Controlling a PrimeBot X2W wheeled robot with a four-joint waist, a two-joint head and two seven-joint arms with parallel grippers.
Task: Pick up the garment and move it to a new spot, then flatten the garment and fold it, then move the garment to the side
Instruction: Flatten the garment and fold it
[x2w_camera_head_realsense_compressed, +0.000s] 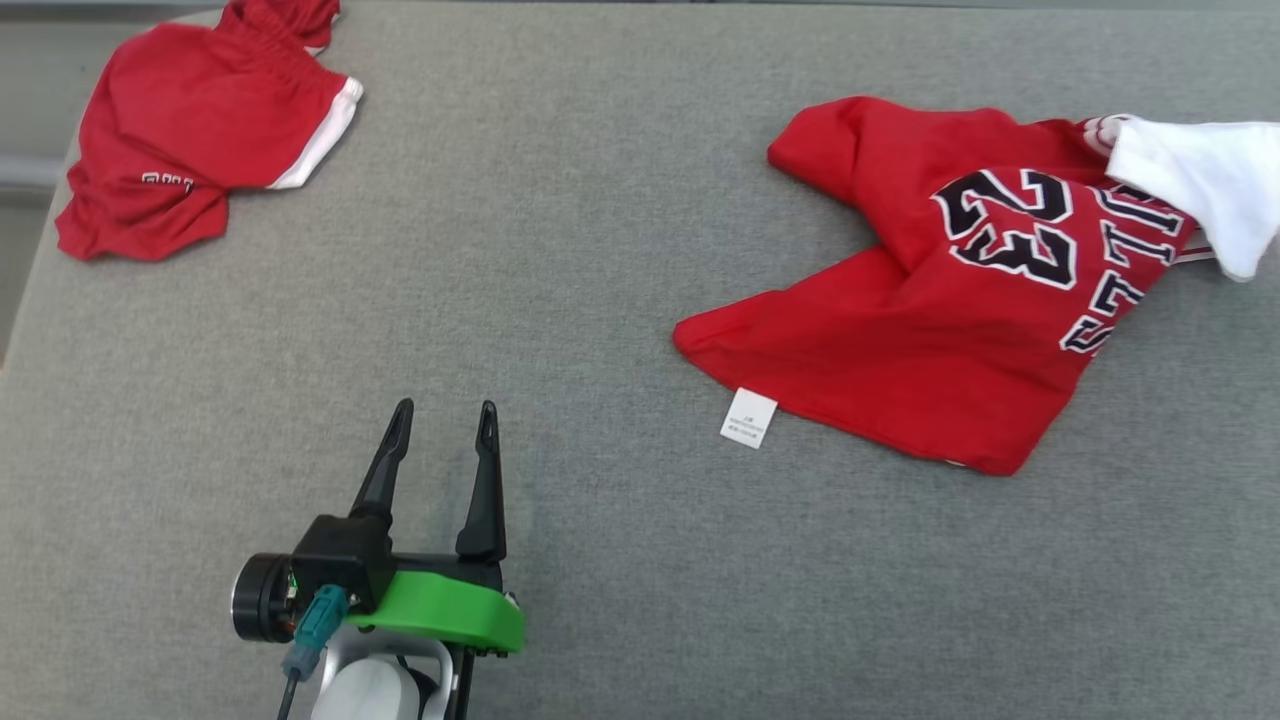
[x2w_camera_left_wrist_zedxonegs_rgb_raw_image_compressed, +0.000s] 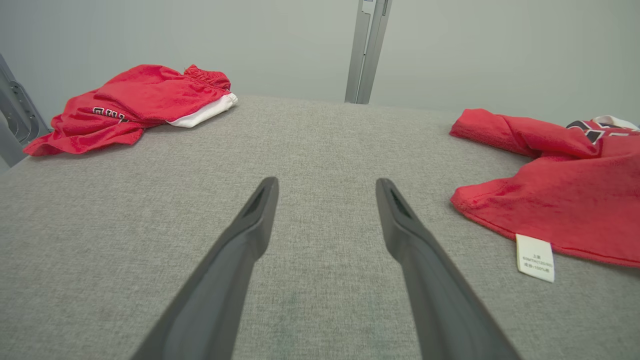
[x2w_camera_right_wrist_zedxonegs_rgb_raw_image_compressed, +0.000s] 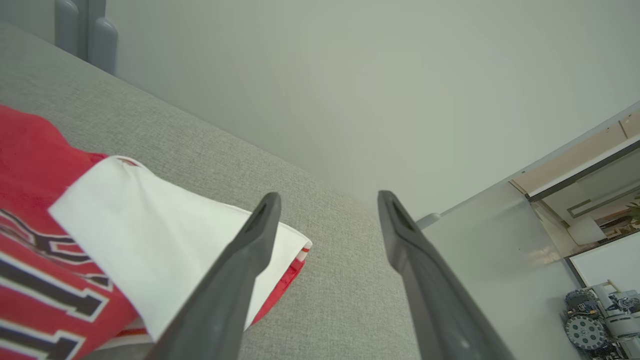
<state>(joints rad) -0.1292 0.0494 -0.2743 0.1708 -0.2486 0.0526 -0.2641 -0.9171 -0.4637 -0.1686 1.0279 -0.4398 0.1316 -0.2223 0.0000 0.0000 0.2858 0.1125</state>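
garment (x2w_camera_head_realsense_compressed: 900, 340) lies crumpled; left gripper (x2w_camera_head_realsense_compressed: 445, 407) and right gripper (x2w_camera_right_wrist_zedxonegs_rgb_raw_image_compressed: 328, 196) both spread wide, empty.

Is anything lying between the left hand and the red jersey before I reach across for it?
Nothing visible. Only bare grey surface separates the open left hand from the near edge of the jersey, where its white label sticks out. The red shorts lie at the far left corner, off that path.

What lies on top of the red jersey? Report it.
A white fabric flap drapes over one end of the red jersey, covering part of its black lettering. The number 23 shows; what is beneath the flap is hidden.
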